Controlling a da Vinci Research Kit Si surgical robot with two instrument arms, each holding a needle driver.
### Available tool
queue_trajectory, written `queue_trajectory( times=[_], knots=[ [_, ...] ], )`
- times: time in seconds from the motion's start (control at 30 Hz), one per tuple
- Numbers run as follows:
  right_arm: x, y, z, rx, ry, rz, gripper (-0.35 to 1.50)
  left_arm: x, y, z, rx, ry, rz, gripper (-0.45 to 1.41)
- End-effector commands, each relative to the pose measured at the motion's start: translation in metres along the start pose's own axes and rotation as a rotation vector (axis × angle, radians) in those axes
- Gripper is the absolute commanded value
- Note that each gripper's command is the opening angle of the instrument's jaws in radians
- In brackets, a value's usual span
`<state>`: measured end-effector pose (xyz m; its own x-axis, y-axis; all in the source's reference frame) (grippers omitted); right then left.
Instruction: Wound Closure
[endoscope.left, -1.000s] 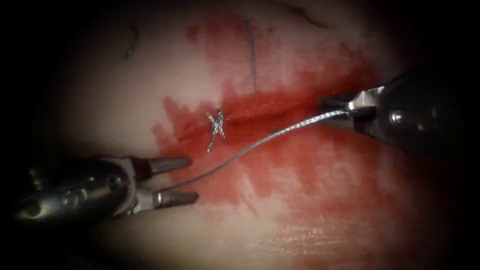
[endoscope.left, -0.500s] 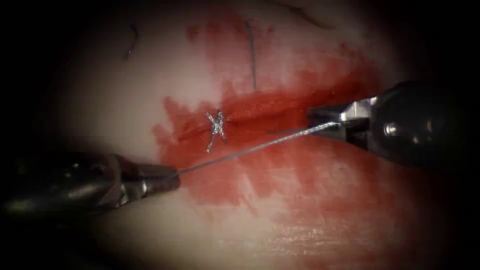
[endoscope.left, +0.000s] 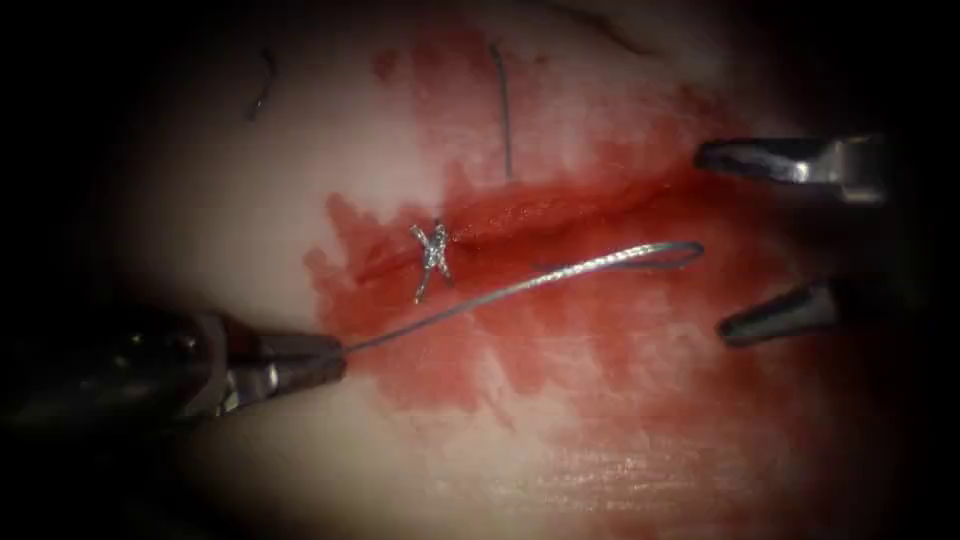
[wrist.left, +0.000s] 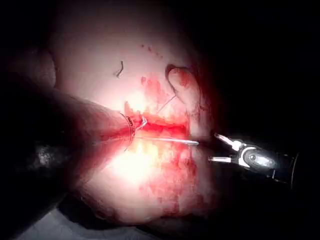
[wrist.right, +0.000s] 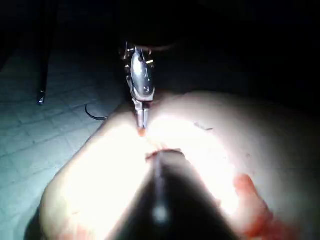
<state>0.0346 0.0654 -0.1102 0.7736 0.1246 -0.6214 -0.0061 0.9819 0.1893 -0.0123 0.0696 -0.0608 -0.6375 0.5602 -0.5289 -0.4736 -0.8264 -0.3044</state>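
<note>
Below the cut (endoscope.left: 540, 215), left tool (endoscope.left: 300, 360) clamped on the thread (endoscope.left: 500, 292); right tool (endoscope.left: 745, 245) spread wide, holding nothing, off the thread's looped end. One knot (endoscope.left: 432, 255) tied at the cut's left end; rest left open on reddened tissue (endoscope.left: 250, 210). A curved needle lies on the pale drape.

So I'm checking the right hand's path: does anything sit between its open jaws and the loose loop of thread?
Nothing visible does. The right hand is open beside the thread loop, with bare tissue between.

Glossy, wet-looking tissue (endoscope.left: 300, 150); shiny braided metallic thread (endoscope.left: 520, 287); dull grey metal on right tool (endoscope.left: 760, 240).
</note>
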Motion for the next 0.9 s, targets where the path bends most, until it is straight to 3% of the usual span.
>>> queue_trajectory(
  times=[0.03, 0.07, 0.1, 0.2, 0.3, 0.37, 0.5, 0.53, 0.7, 0.9],
  knots=[
    [-0.0003, 0.0024, -0.0006, 0.051, 0.086, -0.002, -0.1, 0.0008, -0.0007, 0.0005, -0.017, 0.013, 0.08, -0.35],
    [-0.0007, 0.0033, -0.0006, 0.057, 0.1, -0.003, -0.28, 0.001, -0.0009, 0.0003, -0.014, 0.025, 0.117, -0.35],
    [-0.0009, 0.0036, -0.0006, 0.058, 0.101, -0.004, -0.35, 0.0012, -0.001, 0.0002, -0.012, 0.034, 0.142, -0.35],
    [-0.0022, 0.0051, 0.0018, 0.046, 0.126, 0.003, -0.35, 0.0024, -0.0016, -0.0008, 0.0, 0.083, 0.196, -0.35],
    [-0.0028, 0.0049, 0.0045, 0.113, 0.122, -0.008, -0.35, 0.0038, -0.002, -0.0021, 0.014, 0.127, 0.223, -0.35],
    [-0.0037, 0.0039, 0.0069, 0.182, 0.053, -0.016, -0.35, 0.0047, -0.002, -0.0032, 0.022, 0.151, 0.242, -0.35],
    [-0.0043, 0.0035, 0.0081, 0.074, 0.004, -0.066, -0.35, 0.0056, -0.0019, -0.0042, 0.02, 0.152, 0.261, -0.35],
    [-0.0047, 0.0036, 0.0088, 0.054, 0.042, -0.074, -0.35, 0.0058, -0.0019, -0.0043, 0.022, 0.156, 0.257, -0.35],
    [-0.0063, 0.0023, 0.0133, 0.167, 0.15, -0.06, -0.35, 0.0067, -0.0027, -0.0037, 0.044, 0.18, 0.241, -0.35],
    [-0.0062, 0.001, 0.0154, 0.214, 0.33, -0.021, -0.35, 0.0074, -0.0039, -0.0007, 0.076, 0.192, 0.163, -0.35]
  ],
)
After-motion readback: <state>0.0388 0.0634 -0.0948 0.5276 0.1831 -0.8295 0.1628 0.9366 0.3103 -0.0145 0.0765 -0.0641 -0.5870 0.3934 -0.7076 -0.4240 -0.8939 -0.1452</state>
